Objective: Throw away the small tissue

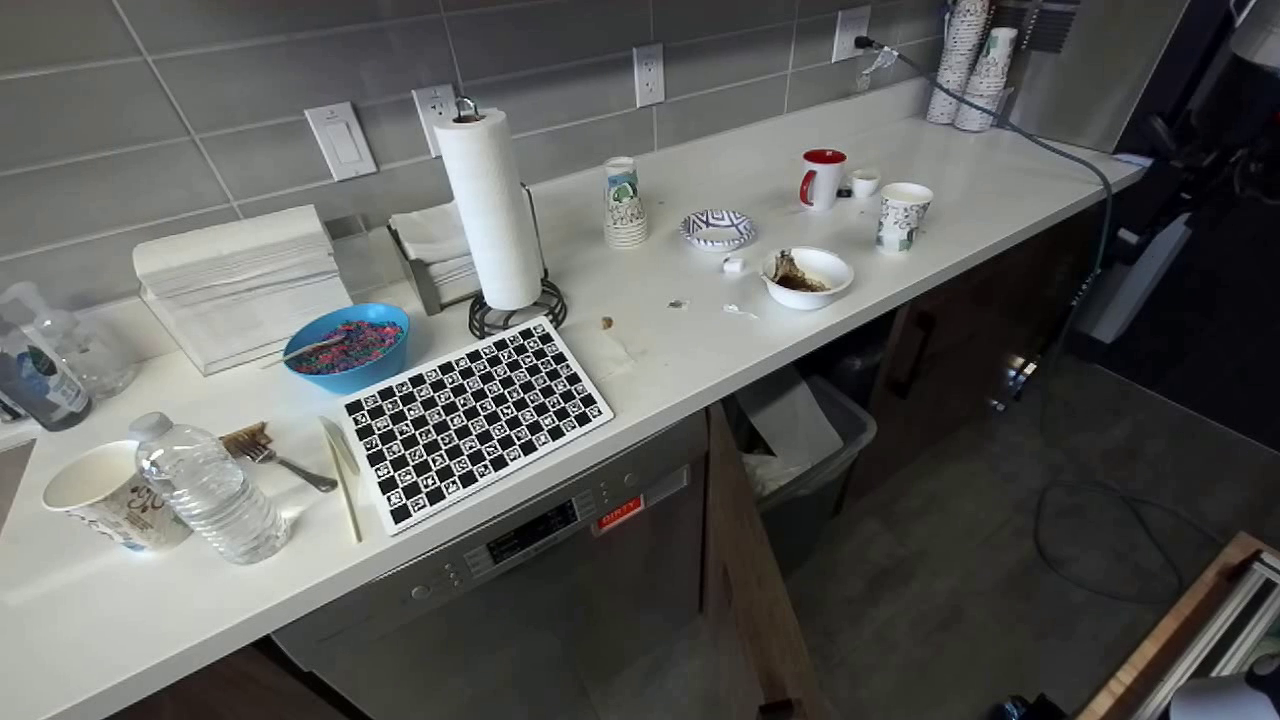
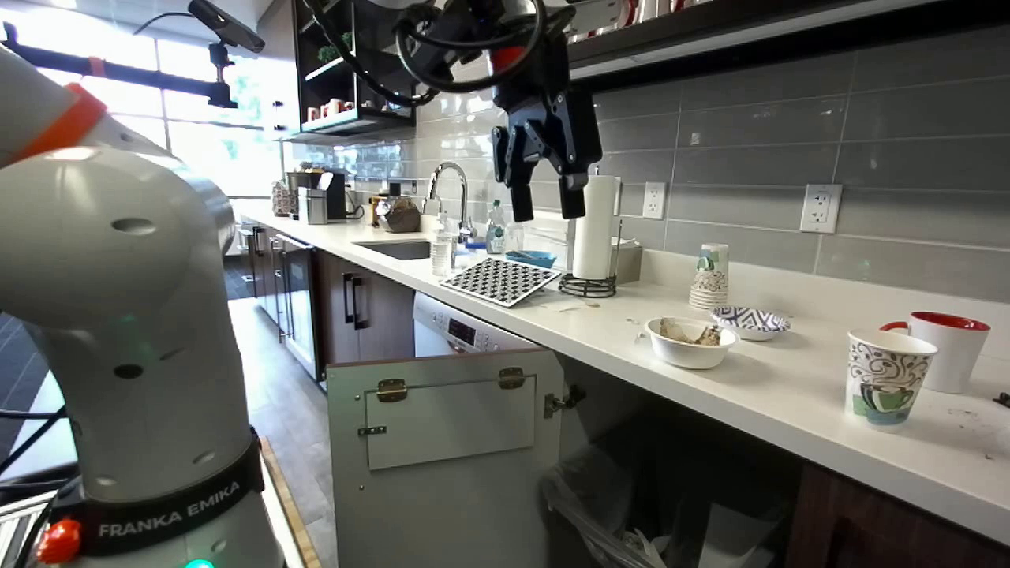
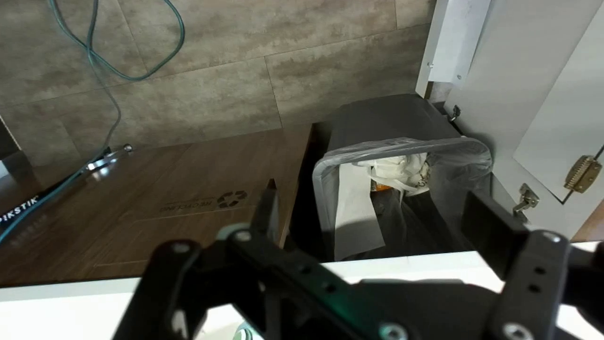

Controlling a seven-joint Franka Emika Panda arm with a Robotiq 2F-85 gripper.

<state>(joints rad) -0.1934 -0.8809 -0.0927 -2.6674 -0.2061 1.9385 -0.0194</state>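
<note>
Grey tiles (image 2: 746, 170) back the counter (image 2: 777, 383). Top centre in an exterior view, the gripper (image 2: 547, 203) points down, jaws parted. Crumpled white paper (image 3: 400, 169) lies in the bin (image 3: 391, 118), right in the wrist view; I cannot identify the small tissue.

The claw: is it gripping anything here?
No, in an exterior view the claw hangs open, with a bare gap showing between its fingers.

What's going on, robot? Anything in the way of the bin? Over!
Gripper open, empty. Small white lump near bowl, can't say if tissue. Counter hides part of bin in wrist view.
</note>
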